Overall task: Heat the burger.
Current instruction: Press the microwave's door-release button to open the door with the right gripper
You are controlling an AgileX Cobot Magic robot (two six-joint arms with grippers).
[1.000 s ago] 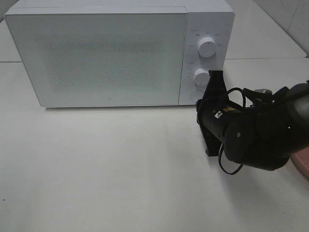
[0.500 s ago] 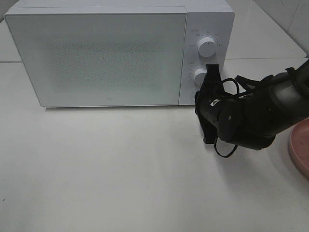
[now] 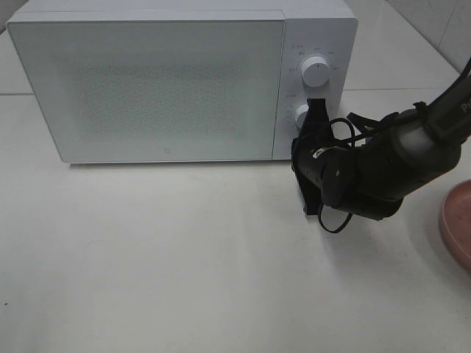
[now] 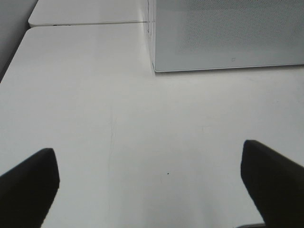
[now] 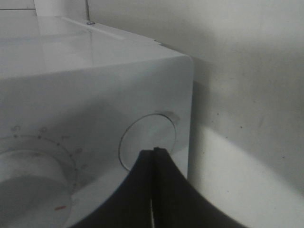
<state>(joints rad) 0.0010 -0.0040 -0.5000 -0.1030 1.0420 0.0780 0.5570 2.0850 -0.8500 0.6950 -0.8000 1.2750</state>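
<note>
While the door point(image 3: 147, 88) of the microwave point(image 3: 316, 29) is standing closed, the right gripper point(image 5: 154, 154), jaws pressed fully together and holding nothing, is aiming its joined tips along its long axis at the round button point(image 5: 142, 135) at the foot of the control panel, just below the lower dial point(image 3: 300, 112); whether tip and button are touching cannot be told. The burger is showing in no view. It may be lying behind the frosted door, left of the tool, but that is judgement only. The right arm is reaching in low from the right edge of the worktop point(image 3: 184, 257), where the pink plate point(image 3: 458, 224) is showing a bare rim. The left gripper point(image 4: 152, 183) is hanging wide open and empty over the worktop's left part, well apart from the panel, making the right arm the nearer.
</note>
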